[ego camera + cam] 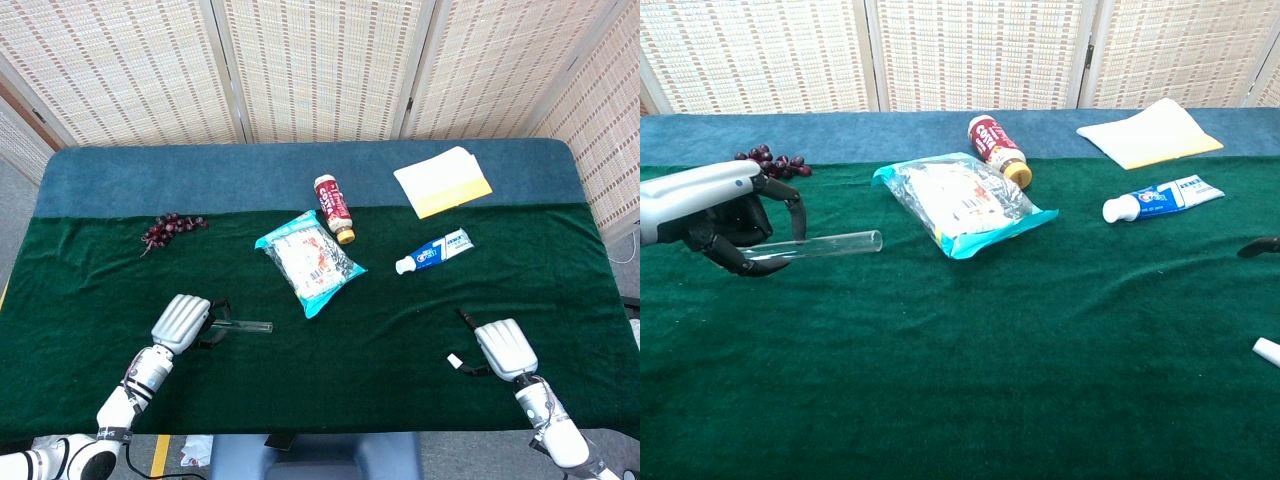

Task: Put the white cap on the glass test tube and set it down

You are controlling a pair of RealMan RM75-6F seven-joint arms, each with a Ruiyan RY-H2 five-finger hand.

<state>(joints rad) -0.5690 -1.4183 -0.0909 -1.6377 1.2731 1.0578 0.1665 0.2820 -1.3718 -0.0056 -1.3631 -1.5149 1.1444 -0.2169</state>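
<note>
Fingers (760, 262) of the left hand (710, 212) curl round the closed end of the clear glass test tube (830, 244), holding it roughly level above the green-cloth-covered desk (970, 350) with its open mouth pointing toward the right hand, presumably so the cap can be pushed straight on. Over on the right, the right hand (498, 348) hangs low just beside the small white cap (453, 360), which lies on the cloth; its dark fingers (466, 318) look spread and reach toward the cap, though whether they touch it I cannot tell (the chest view shows only a fingertip at its edge).

Between the two hands the cloth is bare. Further back lie a crinkly blue-edged snack packet (308, 259), a red-labelled bottle on its side (333, 208), a blue-and-white toothpaste tube (433, 250), a folded white-and-yellow cloth (442, 181) and a bunch of dark grapes (171, 229), all well apart from the likely path.
</note>
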